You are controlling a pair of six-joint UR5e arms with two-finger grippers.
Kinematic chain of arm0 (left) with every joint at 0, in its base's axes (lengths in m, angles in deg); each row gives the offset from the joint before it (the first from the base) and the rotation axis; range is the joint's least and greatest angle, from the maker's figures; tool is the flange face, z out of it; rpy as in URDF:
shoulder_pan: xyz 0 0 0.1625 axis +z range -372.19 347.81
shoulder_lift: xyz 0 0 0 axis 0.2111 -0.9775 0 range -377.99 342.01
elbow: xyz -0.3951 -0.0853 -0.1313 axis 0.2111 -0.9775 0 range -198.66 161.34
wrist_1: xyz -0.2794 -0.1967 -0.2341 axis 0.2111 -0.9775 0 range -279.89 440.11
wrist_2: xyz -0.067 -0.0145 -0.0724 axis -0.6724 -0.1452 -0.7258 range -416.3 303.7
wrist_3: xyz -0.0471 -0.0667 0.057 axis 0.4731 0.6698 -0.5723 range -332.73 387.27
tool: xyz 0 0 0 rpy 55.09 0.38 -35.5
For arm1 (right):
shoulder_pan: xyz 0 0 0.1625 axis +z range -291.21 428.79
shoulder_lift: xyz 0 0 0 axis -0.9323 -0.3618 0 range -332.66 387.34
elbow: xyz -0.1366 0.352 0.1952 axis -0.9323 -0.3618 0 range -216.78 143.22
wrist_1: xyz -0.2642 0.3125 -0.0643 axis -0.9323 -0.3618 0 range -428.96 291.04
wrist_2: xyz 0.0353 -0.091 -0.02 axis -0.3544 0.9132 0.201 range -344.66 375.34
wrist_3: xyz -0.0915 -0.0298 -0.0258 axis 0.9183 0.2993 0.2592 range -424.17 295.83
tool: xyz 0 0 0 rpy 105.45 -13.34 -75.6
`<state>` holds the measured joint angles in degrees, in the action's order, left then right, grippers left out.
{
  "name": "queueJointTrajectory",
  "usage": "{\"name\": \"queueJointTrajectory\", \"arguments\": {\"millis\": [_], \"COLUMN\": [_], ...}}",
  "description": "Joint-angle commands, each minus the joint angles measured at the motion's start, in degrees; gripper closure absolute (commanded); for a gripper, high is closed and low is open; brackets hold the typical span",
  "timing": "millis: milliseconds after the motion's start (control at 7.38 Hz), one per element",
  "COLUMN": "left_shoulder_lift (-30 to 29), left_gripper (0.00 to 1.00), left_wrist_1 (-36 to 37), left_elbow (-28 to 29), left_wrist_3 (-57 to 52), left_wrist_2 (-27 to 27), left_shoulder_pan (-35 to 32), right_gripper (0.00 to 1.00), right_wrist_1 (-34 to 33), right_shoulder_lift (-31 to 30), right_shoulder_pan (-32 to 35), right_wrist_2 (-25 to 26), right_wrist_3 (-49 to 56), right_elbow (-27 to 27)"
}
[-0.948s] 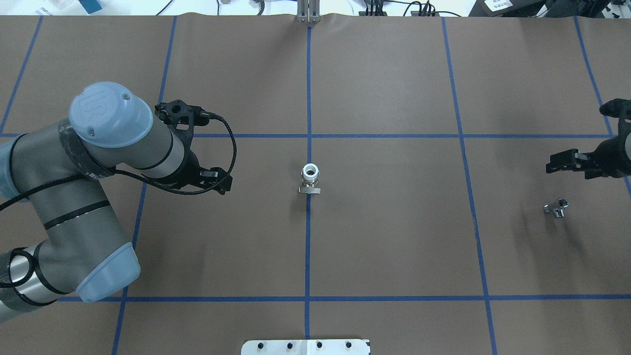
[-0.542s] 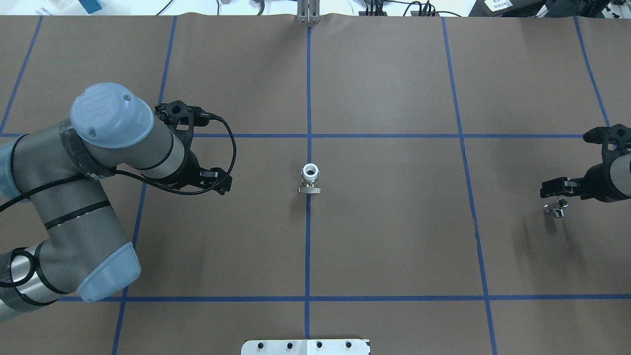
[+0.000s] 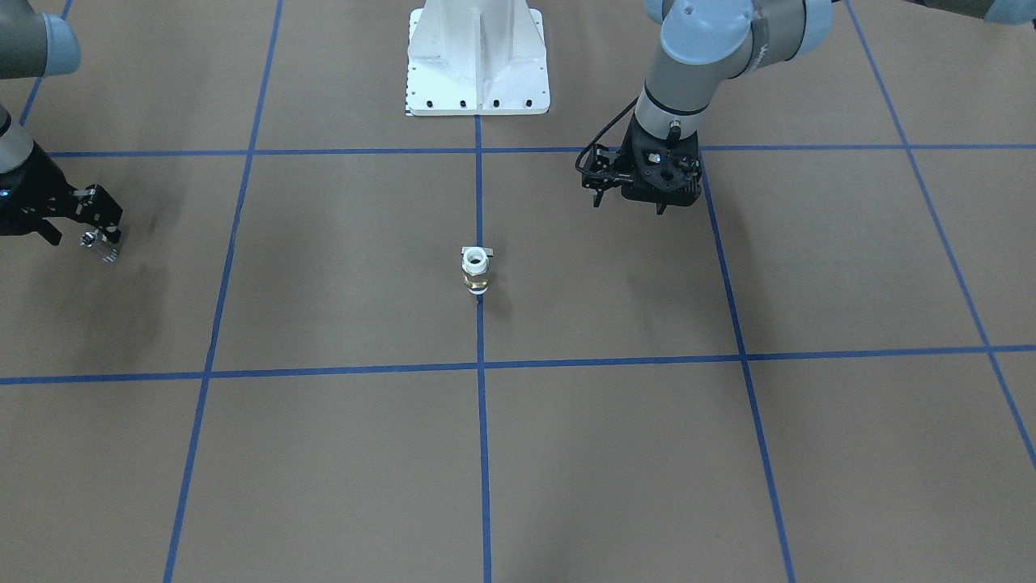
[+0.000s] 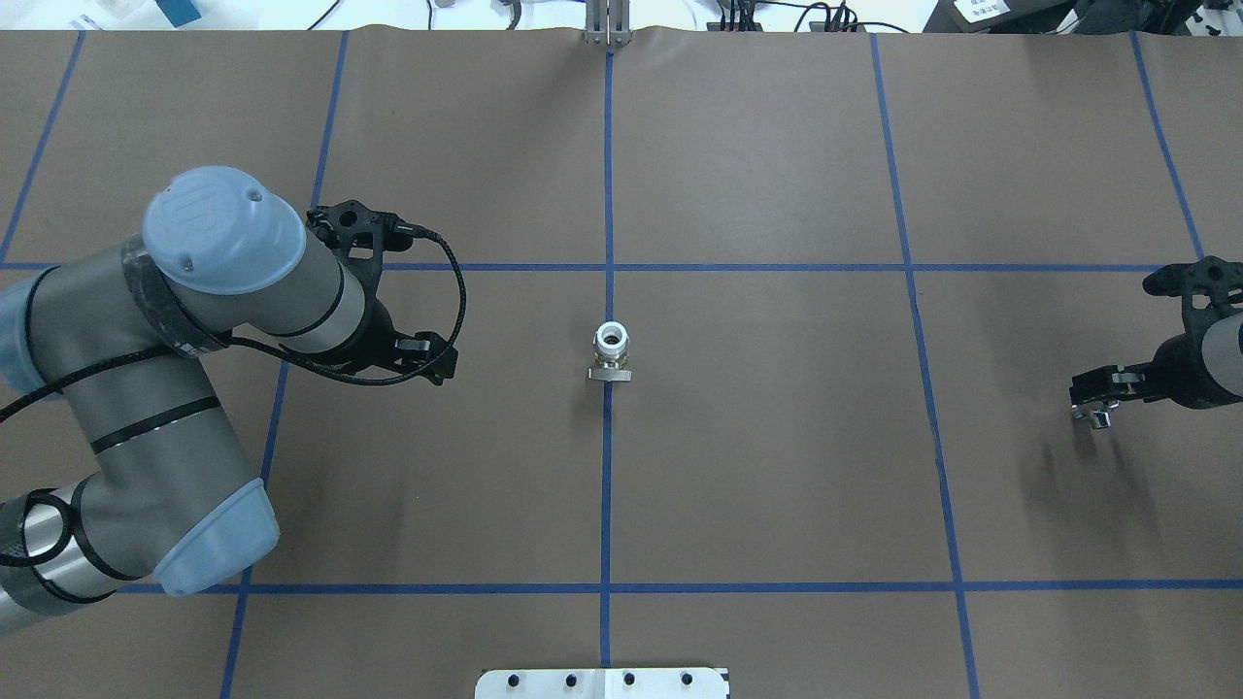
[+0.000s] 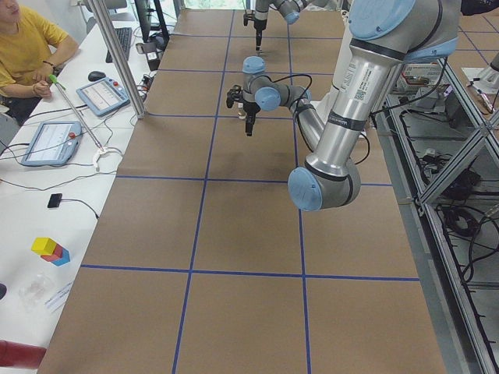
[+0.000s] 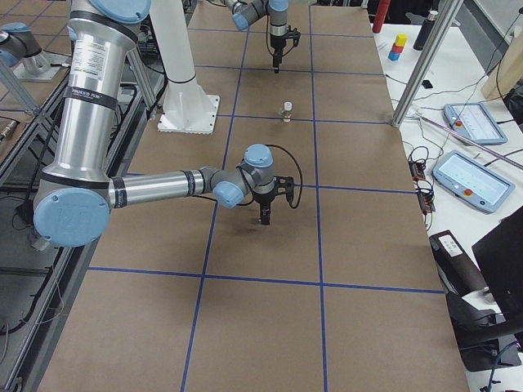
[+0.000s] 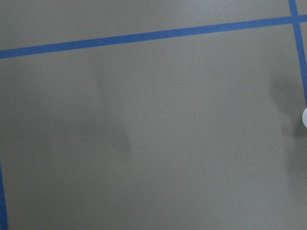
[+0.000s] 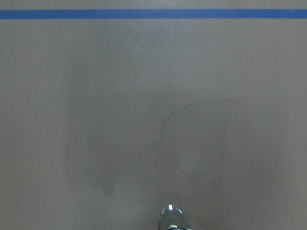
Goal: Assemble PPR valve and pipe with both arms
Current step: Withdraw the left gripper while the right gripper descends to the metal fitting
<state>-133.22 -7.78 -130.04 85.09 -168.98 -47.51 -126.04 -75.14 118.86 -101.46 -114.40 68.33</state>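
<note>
Frame left: right gripper (image 3: 85,235) low over pipe (image 3: 101,249), jaws apart — likely lining up a grasp. Upper right of valve (image 3: 476,270) at tabletop (image 3: 615,453) centre, left gripper (image 3: 629,206) hangs, also open.

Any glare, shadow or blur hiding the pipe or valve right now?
Overhead: the pipe glints, partly hidden by the right gripper. Front-facing: the valve is sharp, with a soft shadow. Right wrist: pipe cut off at the bottom edge, bright highlight.
</note>
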Motion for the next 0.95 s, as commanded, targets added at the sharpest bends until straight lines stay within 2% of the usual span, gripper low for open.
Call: {"name": "queueJointTrajectory", "arguments": {"millis": [0, 271, 677, 812], "left_shoulder_lift": [0.0, 0.0, 0.0, 0.0], "left_gripper": [0.00, 0.00, 0.00, 0.00], "left_wrist_1": [0.0, 0.0, 0.0, 0.0], "left_elbow": [0.0, 0.0, -0.1, -0.1], "left_wrist_3": [0.0, 0.0, 0.0, 0.1], "left_wrist_2": [0.0, 0.0, 0.0, 0.0], "left_shoulder_pan": [0.0, 0.1, 0.0, 0.0], "right_gripper": [0.41, 0.61, 0.64, 0.96], "right_wrist_1": [0.0, 0.0, -0.1, -0.1], "right_shoulder_lift": [0.1, 0.1, 0.2, 0.2], "right_shoulder_pan": [-0.1, 0.0, -0.1, 0.0], "right_wrist_2": [-0.2, -0.3, -0.3, -0.4], "right_wrist_3": [0.1, 0.1, 0.1, 0.0], "right_elbow": [-0.3, -0.2, -0.2, 0.3]}}
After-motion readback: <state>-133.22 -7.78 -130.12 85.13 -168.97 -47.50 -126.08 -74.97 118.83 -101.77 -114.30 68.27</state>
